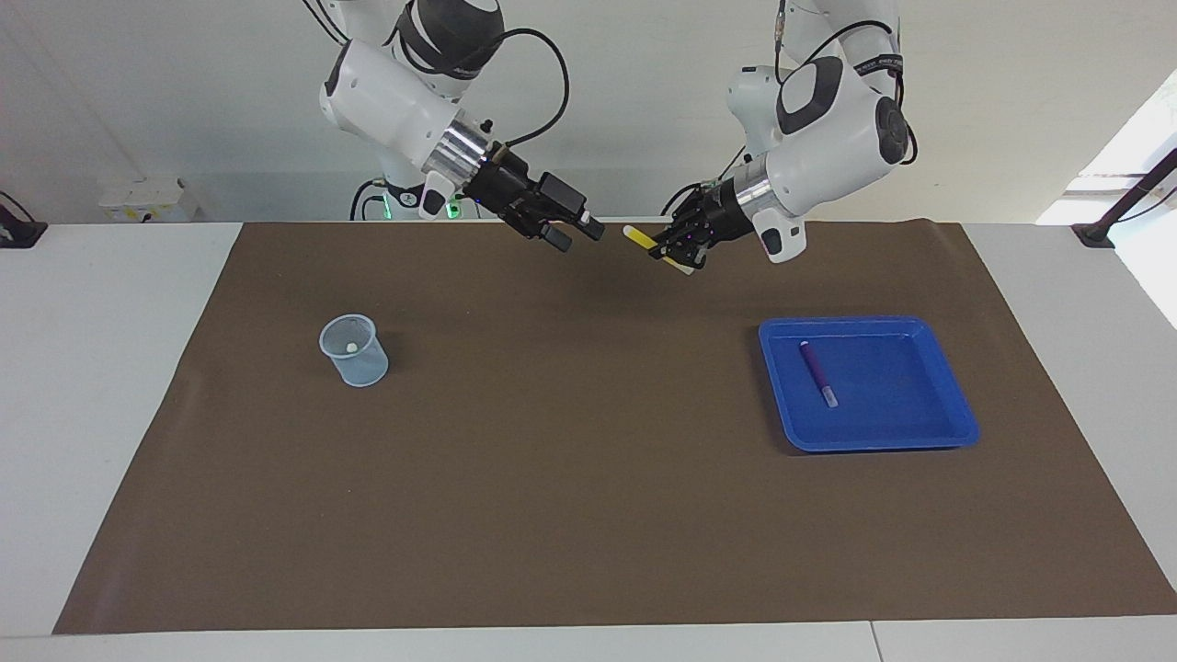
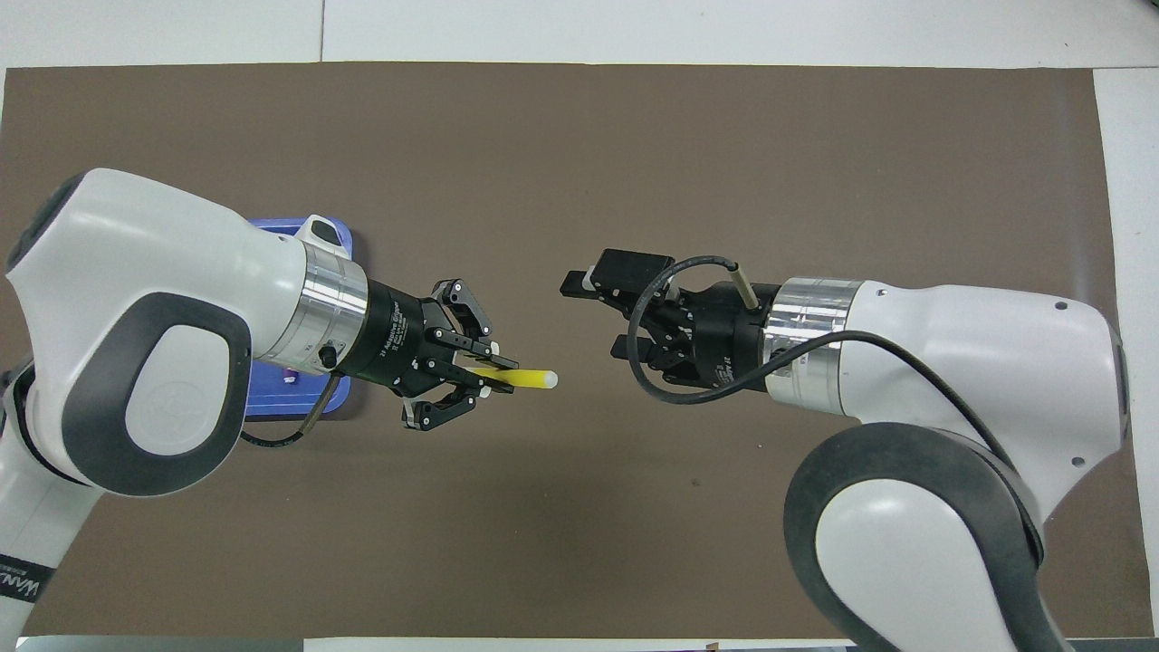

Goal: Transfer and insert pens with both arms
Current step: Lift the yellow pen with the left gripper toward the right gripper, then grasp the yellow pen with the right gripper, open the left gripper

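Left gripper [image 1: 676, 248] is clamped on the yellow pen [image 2: 521, 377] w/ the pale tip sticking out toward the right gripper [image 1: 572, 232], prob. so the other arm has a free end to grab. Right gripper's fingers are spread apart, empty, facing that tip w/ a gap between; both are up over the brown mat [image 1: 570, 478] near mid-table. Purple pen [image 1: 817, 373] lies in the blue tray [image 1: 956, 432] at the left arm's end. Clear cup [image 1: 354, 350] stands at the right arm's end, something pale inside, likely the insert target, hence a handover.
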Controlling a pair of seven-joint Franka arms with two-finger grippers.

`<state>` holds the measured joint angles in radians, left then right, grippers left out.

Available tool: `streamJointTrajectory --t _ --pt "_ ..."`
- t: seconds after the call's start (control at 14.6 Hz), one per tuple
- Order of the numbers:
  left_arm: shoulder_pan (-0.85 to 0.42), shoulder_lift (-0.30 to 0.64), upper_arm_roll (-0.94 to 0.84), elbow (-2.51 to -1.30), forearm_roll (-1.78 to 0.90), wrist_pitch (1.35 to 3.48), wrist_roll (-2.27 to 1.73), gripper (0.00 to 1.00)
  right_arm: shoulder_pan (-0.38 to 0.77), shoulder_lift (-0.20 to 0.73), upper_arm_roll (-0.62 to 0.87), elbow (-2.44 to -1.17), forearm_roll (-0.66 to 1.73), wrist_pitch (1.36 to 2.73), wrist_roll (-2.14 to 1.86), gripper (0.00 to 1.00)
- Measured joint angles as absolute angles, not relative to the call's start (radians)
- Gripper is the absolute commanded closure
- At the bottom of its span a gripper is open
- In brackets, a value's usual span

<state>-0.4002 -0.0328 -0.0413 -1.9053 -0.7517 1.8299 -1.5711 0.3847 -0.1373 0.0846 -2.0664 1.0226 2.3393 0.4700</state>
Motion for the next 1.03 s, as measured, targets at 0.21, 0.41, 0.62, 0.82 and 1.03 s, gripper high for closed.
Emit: streamJointTrajectory --t 0.21,0.41,0.62,0.82,1.03 --pt "-0.429 -0.041 -0.042 -1.905 -0.754 1.865 -1.608 1.0 0.417 -0.146 0.085 -2.086 1.021 2.339 0.443 0.0" --pt "-0.442 -0.043 -0.041 -1.905 -0.754 1.884 -1.623 1.0 0.44 -0.154 0.086 -2.095 0.939 2.312 0.428 0.05" --pt "-0.446 -0.043 -0.041 -1.905 -0.754 1.888 -1.629 1.0 0.439 -0.158 0.085 -2.096 0.88 2.265 0.403 0.23" --pt "-0.448 -0.043 -0.041 -1.905 -0.754 1.889 -1.63 1.0 0.439 -0.159 0.085 -2.096 0.878 2.263 0.39 0.48" --pt "-0.45 -0.043 -0.04 -1.905 -0.754 1.89 -1.631 1.0 0.439 -0.159 0.085 -2.096 0.878 2.263 0.387 0.74"
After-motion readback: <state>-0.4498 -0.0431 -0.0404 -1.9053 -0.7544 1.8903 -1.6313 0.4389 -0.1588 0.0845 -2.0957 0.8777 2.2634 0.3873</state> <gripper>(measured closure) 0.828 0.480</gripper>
